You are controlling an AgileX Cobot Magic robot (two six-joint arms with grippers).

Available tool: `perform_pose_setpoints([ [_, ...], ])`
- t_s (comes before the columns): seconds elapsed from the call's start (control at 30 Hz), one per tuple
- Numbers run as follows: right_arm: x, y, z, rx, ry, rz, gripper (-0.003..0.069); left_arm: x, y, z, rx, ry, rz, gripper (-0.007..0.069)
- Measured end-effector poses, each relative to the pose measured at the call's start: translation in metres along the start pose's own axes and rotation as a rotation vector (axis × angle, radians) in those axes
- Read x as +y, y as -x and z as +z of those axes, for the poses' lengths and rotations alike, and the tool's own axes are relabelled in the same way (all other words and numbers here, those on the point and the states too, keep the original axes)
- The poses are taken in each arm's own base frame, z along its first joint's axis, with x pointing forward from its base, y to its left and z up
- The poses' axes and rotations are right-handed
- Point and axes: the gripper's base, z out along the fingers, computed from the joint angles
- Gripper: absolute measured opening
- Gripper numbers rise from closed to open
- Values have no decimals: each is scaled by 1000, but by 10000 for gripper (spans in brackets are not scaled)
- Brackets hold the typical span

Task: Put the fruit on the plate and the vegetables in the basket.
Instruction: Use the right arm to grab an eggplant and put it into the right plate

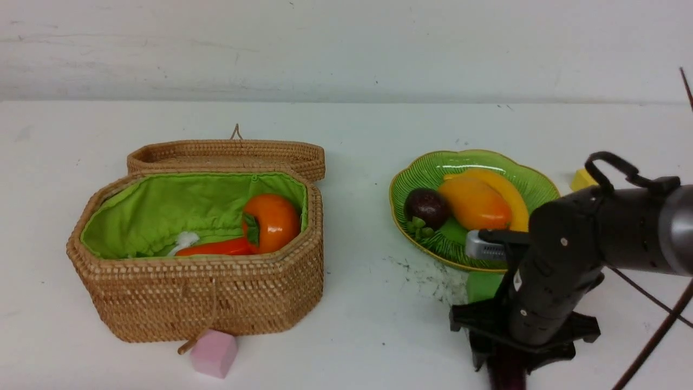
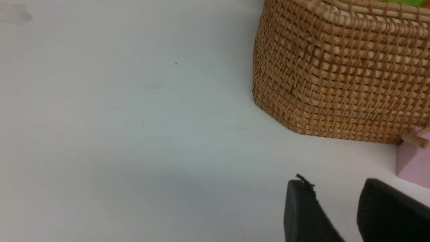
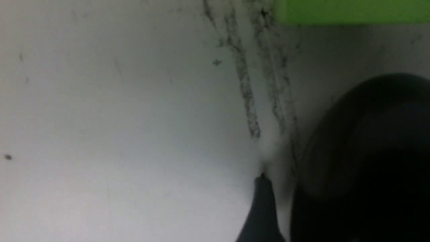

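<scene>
We see the shallow green glass plate with its scalloped gold-edged rim on the right half of the white table, holding three glossy toy fruits: a maroon round mangosteen with a green calyx on its left side, an orange oval mango in the middle, and a curved yellow banana touching the mango's far right side. On the left stands the large tan woven-wicker basket with bright green cloth lining, its hinged lid folded back behind it. Inside, toward its right end, we make out a round orange-red tomato-like piece with a green leafy top, a long red chili lying just beside it, and a bit of a white radish peeking out to the chili's left.

Our right arm reaches down at the near right, just in front of the plate. Below it a dark-purple shape, probably the eggplant, shows at the frame's bottom edge. In the right wrist view a large dark rounded mass lies against the right gripper's fingers; we cannot tell whether it is clamped.

The left gripper's black fingers stand partly apart with nothing between them, near the basket's near left corner.

A pink foam cube sits touching the basket's near wall, a yellow cube lies just right of the plate, and a green block sits at the plate's near edge.
</scene>
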Motion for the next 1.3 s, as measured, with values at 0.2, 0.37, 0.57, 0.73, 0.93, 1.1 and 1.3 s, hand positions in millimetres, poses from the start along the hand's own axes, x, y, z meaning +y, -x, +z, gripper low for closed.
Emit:
perform_pose_setpoints([
  [0.2, -3, -8, -8, 67, -23, -177, 424, 0, 0, 0, 0, 0, 0, 239],
  [0.37, -4, -11, -56, 5, -21, -279, 424, 0, 0, 0, 0, 0, 0, 239],
  [0.57, 3, 19, -139, -308, -61, -391, 424, 0, 0, 0, 0, 0, 0, 239],
  [0.73, 9, 62, -178, -474, -107, -485, 424, 0, 0, 0, 0, 0, 0, 239],
  [0.93, 17, 126, -146, -449, -60, -552, 424, 0, 0, 0, 0, 0, 0, 239],
  [1.1, 19, 161, -90, -380, -24, -607, 424, 0, 0, 0, 0, 0, 0, 239],
  [1.3, 17, 170, -58, -342, -24, -608, 424, 0, 0, 0, 0, 0, 0, 239],
])
